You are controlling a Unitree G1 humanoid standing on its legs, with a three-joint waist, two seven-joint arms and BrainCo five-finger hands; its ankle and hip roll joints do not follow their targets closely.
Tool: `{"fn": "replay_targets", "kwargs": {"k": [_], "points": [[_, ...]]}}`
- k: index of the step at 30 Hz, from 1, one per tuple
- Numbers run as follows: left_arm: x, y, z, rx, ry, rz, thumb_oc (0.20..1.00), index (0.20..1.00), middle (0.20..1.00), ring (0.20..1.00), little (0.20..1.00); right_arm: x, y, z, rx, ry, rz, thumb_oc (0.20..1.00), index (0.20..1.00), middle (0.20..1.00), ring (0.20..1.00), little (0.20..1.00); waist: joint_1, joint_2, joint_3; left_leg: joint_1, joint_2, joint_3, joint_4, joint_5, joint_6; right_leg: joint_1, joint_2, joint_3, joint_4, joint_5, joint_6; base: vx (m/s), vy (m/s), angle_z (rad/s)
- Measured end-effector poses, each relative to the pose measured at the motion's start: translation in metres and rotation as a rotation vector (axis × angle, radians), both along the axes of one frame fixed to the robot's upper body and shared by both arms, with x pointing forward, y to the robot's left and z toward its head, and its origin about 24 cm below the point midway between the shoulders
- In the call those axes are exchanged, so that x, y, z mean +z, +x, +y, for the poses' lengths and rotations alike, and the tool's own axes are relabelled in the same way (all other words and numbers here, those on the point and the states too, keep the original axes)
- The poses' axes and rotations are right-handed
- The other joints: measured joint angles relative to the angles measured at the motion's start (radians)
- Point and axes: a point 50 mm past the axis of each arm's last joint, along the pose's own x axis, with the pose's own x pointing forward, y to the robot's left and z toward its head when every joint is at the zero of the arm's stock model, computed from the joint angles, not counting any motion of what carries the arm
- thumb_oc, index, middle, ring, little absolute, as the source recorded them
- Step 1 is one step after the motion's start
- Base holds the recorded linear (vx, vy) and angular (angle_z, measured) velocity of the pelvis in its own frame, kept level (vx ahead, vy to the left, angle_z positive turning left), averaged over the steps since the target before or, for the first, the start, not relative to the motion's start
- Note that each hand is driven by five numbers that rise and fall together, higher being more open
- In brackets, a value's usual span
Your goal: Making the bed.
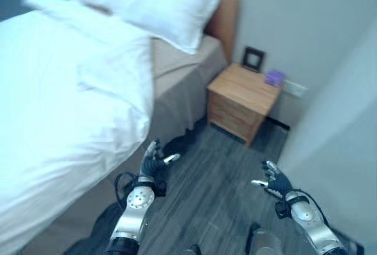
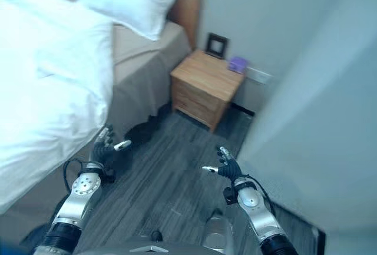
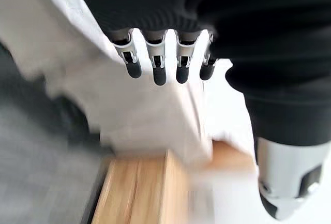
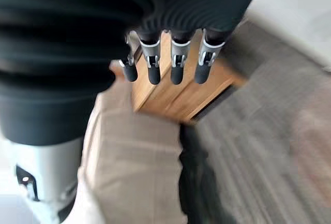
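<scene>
Hands: left (image 1: pixel 154 164), right (image 1: pixel 275 181) empty | duvet (image 1: pixel 59 90) white, rumpled | nightstand (image 1: pixel 242 97) wooden, boxy

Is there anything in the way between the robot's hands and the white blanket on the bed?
Nothing visible blocks them. The left hand hangs open above the floor, beside the bed's side, just below the blanket edge. The right hand is open too, farther off near the wall, with bare floor between it and the bed. The nightstand stands beyond both.
</scene>
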Motion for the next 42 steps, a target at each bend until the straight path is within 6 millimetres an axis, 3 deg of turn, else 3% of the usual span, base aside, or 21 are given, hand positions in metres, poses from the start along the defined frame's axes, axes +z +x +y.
{"fn": "replay_targets", "kwargs": {"k": [1, 2, 3, 6, 9, 11, 12, 14, 15, 16, 17, 20, 24, 29, 34, 37, 38, 39, 40, 41, 42], "points": [[0.001, -0.003, 0.009, 0.008, 0.029, 0.006, 1.000, 1.000, 1.000, 1.000, 1.000, -0.003, 0.000, 0.003, -0.005, 0.016, 0.009, 1.000, 1.000, 1.000, 1.000, 1.000, 0.002, -0.067, 0.003, 0.008, -0.030, -0.006, -0.002, 0.003, -0.006, 0.017, -0.027, 0.038, 0.001, -0.024, 0.000, 0.32, -0.148, 1.78], [-0.003, -0.007, 0.018, 0.023, 0.052, 0.035, 1.000, 1.000, 1.000, 1.000, 1.000, -0.008, -0.004, 0.004, -0.023, 0.025, 0.029, 1.000, 1.000, 1.000, 1.000, 1.000, -0.006, -0.098, 0.002, 0.004, -0.038, -0.035, 0.009, -0.009, -0.026, 0.050, -0.030, 0.114, 0.006, -0.002, 0.027, 0.50, -0.331, 2.59], [-0.025, -0.022, 0.016, 0.036, 0.032, 0.139, 1.000, 1.000, 1.000, 1.000, 1.000, -0.020, -0.013, -0.006, -0.068, 0.009, 0.095, 1.000, 1.000, 1.000, 1.000, 1.000, -0.018, -0.070, -0.009, 0.014, -0.002, -0.042, -0.002, -0.006, -0.084, 0.062, 0.029, 0.121, 0.068, 0.075, -0.020, 0.34, -0.243, 2.31], [-0.043, -0.049, 0.020, 0.068, 0.028, 0.236, 1.000, 1.000, 1.000, 1.000, 1.000, -0.019, -0.009, -0.012, -0.088, 0.001, 0.098, 1.000, 1.000, 1.000, 1.000, 1.000, -0.009, -0.003, 0.003, 0.065, 0.072, 0.021, -0.072, 0.045, -0.131, 0.082, 0.092, 0.018, 0.120, 0.086, -0.050, 0.35, -0.319, 1.14], [-0.046, -0.055, 0.020, 0.083, 0.016, 0.247, 1.000, 1.000, 1.000, 1.000, 1.000, -0.003, 0.015, -0.007, -0.048, -0.017, 0.016, 1.000, 1.000, 1.000, 1.000, 1.000, -0.004, 0.013, 0.020, 0.076, 0.063, 0.069, -0.028, 0.106, -0.189, 0.136, 0.090, -0.009, 0.108, 0.074, -0.066, 0.15, -0.249, 0.15], [-0.036, -0.034, 0.010, 0.076, -0.023, 0.171, 1.000, 1.000, 1.000, 1.000, 1.000, -0.009, 0.012, -0.014, -0.058, -0.041, 0.054, 1.000, 1.000, 1.000, 1.000, 1.000, -0.014, -0.006, 0.039, -0.105, 0.050, 0.082, 0.257, 0.086, -0.240, 0.152, 0.054, -0.110, 0.120, 0.041, -0.112, 0.13, -0.237, 1.08], [-0.033, -0.026, 0.001, 0.051, -0.036, 0.147, 1.000, 1.000, 1.000, 1.000, 1.000, -0.010, 0.010, -0.019, -0.069, -0.050, 0.064, 1.000, 1.000, 1.000, 1.000, 1.000, -0.020, -0.032, 0.053, -0.219, 0.089, 0.210, 0.421, 0.110, -0.253, 0.174, 0.019, -0.159, 0.093, 0.043, -0.124, 0.19, -0.071, 1.43], [-0.036, -0.029, -0.003, 0.045, -0.047, 0.164, 1.000, 1.000, 1.000, 1.000, 1.000, -0.008, 0.011, -0.027, -0.089, -0.062, 0.057, 1.000, 1.000, 1.000, 1.000, 1.000, -0.024, -0.022, 0.055, -0.240, 0.137, 0.449, 0.347, 0.123, -0.230, 0.178, 0.019, -0.207, 0.069, 0.044, -0.121, 0.25, 0.080, 0.83], [-0.039, -0.034, -0.002, 0.048, -0.048, 0.177, 1.000, 1.000, 1.000, 1.000, 1.000, -0.006, 0.013, -0.029, -0.097, -0.067, 0.053, 1.000, 1.000, 1.000, 1.000, 1.000, -0.026, -0.012, 0.052, -0.211, 0.119, 0.528, 0.201, 0.129, -0.222, 0.177, 0.020, -0.206, 0.056, 0.054, -0.109, 0.24, 0.099, 0.22], [-0.040, -0.037, -0.002, 0.049, -0.048, 0.185, 1.000, 1.000, 1.000, 1.000, 1.000, -0.005, 0.013, -0.030, -0.097, -0.072, 0.050, 1.000, 1.000, 1.000, 1.000, 1.000, -0.028, -0.003, 0.051, -0.192, 0.102, 0.544, 0.107, 0.141, -0.213, 0.182, 0.021, -0.205, 0.041, 0.062, -0.102, 0.16, 0.064, -0.10], [-0.043, -0.047, 0.002, 0.069, -0.054, 0.201, 1.000, 1.000, 1.000, 1.000, 1.000, -0.004, 0.014, -0.036, -0.094, -0.092, 0.053, 1.000, 1.000, 1.000, 1.000, 1.000, -0.030, 0.030, 0.056, -0.111, 0.056, 0.559, -0.106, 0.167, -0.182, 0.201, 0.036, -0.203, 0.004, 0.093, -0.077, 0.07, 0.016, -0.16], [-0.045, -0.053, 0.004, 0.068, -0.051, 0.222, 1.000, 1.000, 1.000, 1.000, 1.000, -0.010, 0.002, -0.036, -0.090, -0.086, 0.089, 1.000, 1.000, 1.000, 1.000, 1.000, -0.043, 0.048, 0.048, -0.080, 0.044, 0.528, -0.138, 0.245, -0.121, 0.240, 0.026, -0.205, 0.003, 0.087, -0.056, 0.12, 0.031, -0.24], [-0.034, -0.050, 0.008, 0.029, -0.034, 0.186, 1.000, 1.000, 1.000, 1.000, 1.000, -0.020, -0.014, -0.033, -0.099, -0.066, 0.139, 1.000, 1.000, 1.000, 1.000, 1.000, -0.083, -0.017, 0.026, -0.085, 0.002, 0.523, -0.138, 0.246, -0.115, 0.243, -0.023, -0.245, 0.004, 0.080, -0.040, 0.05, 0.018, 0.19], [-0.028, -0.049, 0.015, 0.021, -0.004, 0.172, 1.000, 1.000, 1.000, 1.000, 1.000, -0.021, -0.017, -0.022, -0.083, -0.030, 0.140, 1.000, 1.000, 1.000, 1.000, 1.000, -0.082, -0.043, -0.007, -0.079, -0.018, 0.515, -0.138, 0.236, -0.092, 0.256, -0.042, -0.268, 0.009, 0.090, -0.026, 0.01, 0.013, 0.09], [-0.033, -0.056, 0.014, 0.002, -0.015, 0.203, 1.000, 1.000, 1.000, 1.000, 1.000, -0.020, -0.015, -0.021, -0.072, -0.024, 0.136, 1.000, 1.000, 1.000, 1.000, 1.000, -0.084, -0.035, -0.018, -0.061, -0.017, 0.531, -0.138, 0.230, -0.086, 0.254, -0.043, -0.251, 0.017, 0.092, -0.017, -0.05, 0.052, -0.13], [-0.035, -0.055, 0.011, -0.002, -0.028, 0.205, 1.000, 1.000, 1.000, 1.000, 1.000, -0.021, -0.015, -0.023, -0.074, -0.028, 0.140, 1.000, 1.000, 1.000, 1.000, 1.000, -0.083, -0.007, -0.008, -0.083, 0.008, 0.543, -0.138, 0.230, -0.086, 0.150, -0.033, -0.210, 0.187, 0.077, -0.001, -0.08, 0.000, -0.16], [-0.036, -0.054, 0.007, -0.014, -0.035, 0.209, 1.000, 1.000, 1.000, 1.000, 1.000, -0.021, -0.015, -0.023, -0.072, -0.029, 0.140, 1.000, 1.000, 1.000, 1.000, 1.000, -0.092, 0.028, 0.002, -0.113, 0.034, 0.519, -0.138, 0.225, -0.093, 0.061, -0.009, -0.167, 0.277, 0.029, 0.013, -0.09, -0.063, 0.10], [-0.035, -0.051, 0.008, -0.016, -0.027, 0.202, 1.000, 1.000, 1.000, 1.000, 1.000, -0.025, -0.021, -0.022, -0.077, -0.018, 0.160, 1.000, 1.000, 1.000, 1.000, 1.000, -0.095, 0.024, -0.001, -0.139, 0.033, 0.518, -0.135, 0.196, -0.135, 0.047, 0.001, -0.144, 0.204, 0.008, -0.015, 0.00, -0.045, 0.41], [-0.031, -0.047, 0.014, -0.019, -0.003, 0.191, 1.000, 1.000, 1.000, 1.000, 1.000, -0.028, -0.024, -0.017, -0.083, 0.006, 0.171, 1.000, 1.000, 1.000, 1.000, 1.000, -0.103, -0.034, -0.009, -0.152, 0.007, 0.523, -0.115, 0.183, -0.147, 0.039, -0.026, -0.112, 0.124, -0.023, -0.040, 0.09, 0.015, 0.49], [-0.023, -0.043, 0.023, -0.016, 0.032, 0.169, 1.000, 1.000, 1.000, 1.000, 1.000, -0.028, -0.024, -0.010, -0.084, 0.032, 0.163, 1.000, 1.000, 1.000, 1.000, 1.000, -0.108, -0.102, 0.001, -0.185, -0.016, 0.524, -0.002, 0.187, -0.108, 0.031, -0.079, -0.110, 0.096, 0.010, -0.036, 0.03, -0.044, 0.33], [-0.025, -0.042, 0.026, -0.001, 0.032, 0.183, 1.000, 1.000, 1.000, 1.000, 1.000, -0.028, -0.023, -0.006, -0.078, 0.043, 0.163, 1.000, 1.000, 1.000, 1.000, 1.000, -0.105, -0.095, 0.018, -0.209, 0.017, 0.499, 0.180, 0.104, -0.064, 0.037, -0.082, -0.136, 0.077, 0.058, -0.003, 0.02, -0.045, -0.19]]}}
